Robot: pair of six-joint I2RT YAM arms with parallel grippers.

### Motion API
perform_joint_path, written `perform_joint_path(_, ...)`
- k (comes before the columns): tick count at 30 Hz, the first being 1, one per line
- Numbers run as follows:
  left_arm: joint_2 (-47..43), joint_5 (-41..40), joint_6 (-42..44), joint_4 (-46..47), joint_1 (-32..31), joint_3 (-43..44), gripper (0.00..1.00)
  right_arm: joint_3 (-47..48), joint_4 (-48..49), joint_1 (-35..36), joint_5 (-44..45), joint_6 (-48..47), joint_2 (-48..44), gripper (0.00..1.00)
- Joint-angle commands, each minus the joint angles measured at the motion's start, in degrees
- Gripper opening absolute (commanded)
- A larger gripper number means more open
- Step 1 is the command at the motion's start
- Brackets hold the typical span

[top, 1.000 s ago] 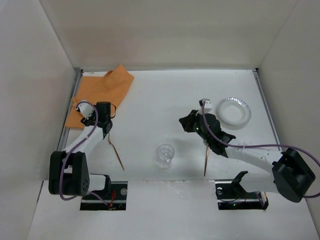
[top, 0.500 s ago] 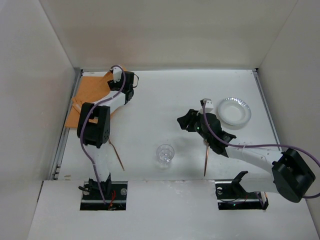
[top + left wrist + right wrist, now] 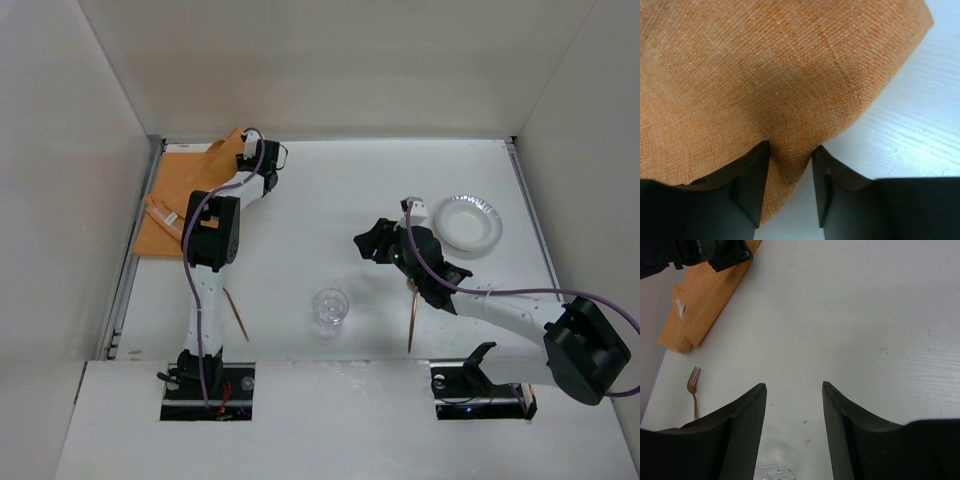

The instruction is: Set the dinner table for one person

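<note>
The dinner table (image 3: 340,190) is a wide white surface. An orange cloth mat (image 3: 185,190) lies crumpled at its far left corner. My left gripper (image 3: 272,160) is at the mat's right corner. In the left wrist view a puckered fold of the mat (image 3: 765,75) is pinched between the fingertips of that gripper (image 3: 790,150). My right gripper (image 3: 368,245) hovers over the middle of the table. Seen from the right wrist, its jaws (image 3: 794,386) are open and hold nothing.
A clear glass (image 3: 330,308) stands near the front centre, just below the right gripper. A copper fork (image 3: 235,308) lies front left and another copper utensil (image 3: 413,318) front right. A white plate (image 3: 467,222) sits at the right.
The left arm swung from the front left up to the mat's far right corner and closed on the cloth. The right gripper opened and stayed in place.
</note>
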Motion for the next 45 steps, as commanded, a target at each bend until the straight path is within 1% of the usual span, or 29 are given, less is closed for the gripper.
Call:
perform_joint_path(1, 2.9, 1.5, 4.6, 0.8, 0.0, 4.6, 0.27, 0.7, 2.5, 0.2, 1.5, -0.7, -1.2, 0.54)
perform_joint_path(2, 3.4, 1.6, 5.3, 1.6, 0.0, 5.7, 0.21, 0.6, 2.5, 0.2, 1.6, -0.7, -1.3, 0.54)
perform_joint_path(4, 4.5, 1.9, 8.1, 2.2, 0.0, 8.9, 0.13, 0.4, 2.5, 0.2, 1.7, -0.8, -1.6, 0.54)
perform_joint_path(6, 4.7, 3.4, 10.1, 1.5, -1.3, 11.5, 0.10, 0.3, 2.6, 0.2, 2.2, -0.8, -2.0, 0.54)
perform_joint_path(11, 4.0, 5.6, 14.9, 2.6, -5.9, 15.8, 0.07, -0.1, 3.0, 0.2, 2.9, -0.9, -1.8, 0.54)
perform_joint_path(15, 4.7, 7.1, 17.6, 7.2, -10.0, 18.0, 0.07, -0.4, 4.1, 0.2, 3.3, -1.0, -2.2, 0.54)
perform_joint_path(18, 5.4, 6.7, 17.0, 7.2, -12.8, 20.3, 0.07, -0.4, 3.8, 0.2, 3.3, -1.2, -2.5, 0.54)
perform_joint_path(20, 5.2, 6.4, 13.9, 6.1, -14.4, 20.5, 0.07, -0.8, 3.8, 0.2, 3.5, -1.2, -3.2, 0.54)
perform_joint_path(22, 4.3, 6.3, 9.1, 4.3, -15.8, 20.2, 0.08, -1.1, 3.5, -0.2, 3.3, -1.2, -4.2, 0.54)
perform_joint_path(25, 3.0, 7.3, -1.5, 0.2, -16.8, 19.8, 0.09, -1.7, 3.5, -0.8, 3.4, -1.3, -5.3, 0.54)
perform_joint_path(27, 2.3, 9.6, -9.2, -2.5, -17.1, 19.8, 0.13, -1.8, 3.5, -1.0, 3.0, -1.2, -5.6, 0.54)
perform_joint_path(29, 1.6, 10.8, -15.4, -4.3, -17.5, 19.8, 0.20, -1.8, 3.5, -0.8, 3.0, -1.2, -5.6, 0.54)
perform_joint_path(32, -0.8, 11.4, -18.4, -4.2, -18.3, 18.8, 0.37, -1.6, 3.5, -0.7, 3.0, -1.3, -5.2, 0.54)
perform_joint_path(34, -3.9, 12.0, -18.6, -3.1, -18.4, 16.3, 0.47, -1.6, 3.5, -0.7, 3.0, -1.3, -5.1, 0.55)
perform_joint_path(35, -6.2, 12.2, -18.8, -2.1, -18.1, 13.9, 0.49, -1.6, 3.5, -0.7, 3.1, -1.3, -5.3, 0.55)
perform_joint_path(37, -12.0, 12.1, -19.4, 1.2, -16.9, 6.6, 0.52, -1.6, 3.5, -0.7, 3.0, -1.3, -5.3, 0.55)
perform_joint_path(40, -20.3, 12.2, -21.8, 5.6, -13.0, -6.4, 0.53, -1.3, 3.5, -0.7, 2.8, -1.3, -4.9, 0.55)
perform_joint_path(43, -26.6, 13.1, -26.7, 7.5, -6.6, -18.5, 0.52, -1.0, 3.6, -0.7, 2.7, -1.3, -3.9, 0.55)
perform_joint_path(45, -29.2, 14.1, -29.6, 10.0, -2.0, -25.5, 0.51, -0.5, 3.6, -0.5, 2.0, -1.3, -2.7, 0.56)
